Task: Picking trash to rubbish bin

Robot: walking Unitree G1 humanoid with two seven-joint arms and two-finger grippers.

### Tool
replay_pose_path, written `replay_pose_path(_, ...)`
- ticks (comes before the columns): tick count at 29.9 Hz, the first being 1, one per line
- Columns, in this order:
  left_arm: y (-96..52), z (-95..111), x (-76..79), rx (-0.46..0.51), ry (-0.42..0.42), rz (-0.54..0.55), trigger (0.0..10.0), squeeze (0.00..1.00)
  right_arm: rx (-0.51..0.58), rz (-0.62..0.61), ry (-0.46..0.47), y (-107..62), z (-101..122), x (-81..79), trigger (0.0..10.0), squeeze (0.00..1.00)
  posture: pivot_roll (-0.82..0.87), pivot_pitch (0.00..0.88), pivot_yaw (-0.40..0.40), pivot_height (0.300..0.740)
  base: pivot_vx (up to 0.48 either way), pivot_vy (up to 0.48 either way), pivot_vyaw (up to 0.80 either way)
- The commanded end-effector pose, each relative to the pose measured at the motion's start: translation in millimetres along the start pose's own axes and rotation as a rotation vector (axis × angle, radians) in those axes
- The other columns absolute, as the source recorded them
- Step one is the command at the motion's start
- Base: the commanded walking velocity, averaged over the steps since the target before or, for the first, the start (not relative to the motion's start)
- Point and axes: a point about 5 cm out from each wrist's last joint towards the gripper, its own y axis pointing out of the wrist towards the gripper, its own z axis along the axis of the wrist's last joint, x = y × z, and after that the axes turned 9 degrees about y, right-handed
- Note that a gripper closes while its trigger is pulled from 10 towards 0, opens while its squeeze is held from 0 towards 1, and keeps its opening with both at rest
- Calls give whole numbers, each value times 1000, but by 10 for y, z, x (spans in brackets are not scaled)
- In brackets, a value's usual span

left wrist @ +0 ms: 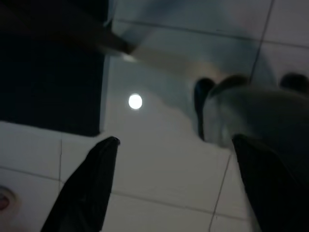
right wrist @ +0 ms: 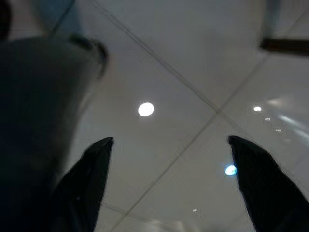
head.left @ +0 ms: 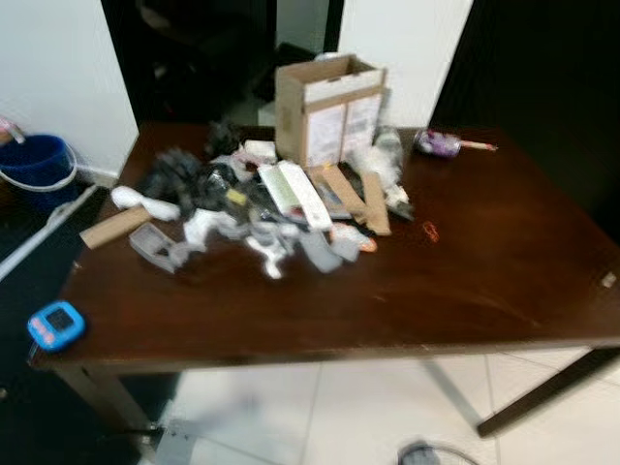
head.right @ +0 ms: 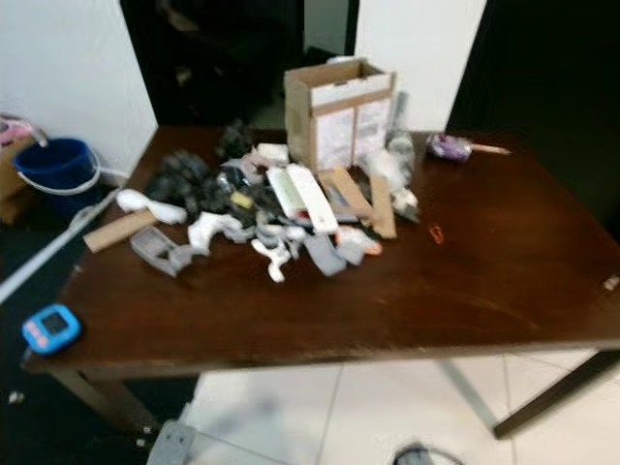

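While both arms are moving, I've got the left gripper and right gripper spread wide over the white floor tiles, gripping nothing. Nearest on the dark wooden table is a small blue gadget at its left front corner. Mid-table sits the trash pile, kinda blurry, with an open cardboard box just behind it. A blue bucket stands on the floor, far left.
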Motion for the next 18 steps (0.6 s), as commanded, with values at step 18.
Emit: replay_pose_path(18, -15, -150, 134, -56, -37, -44, 10000, 0, -35, -2, 12, -10, -128, 40, 10000, 0, 95, 99, -52, 740, 0, -182, 0)
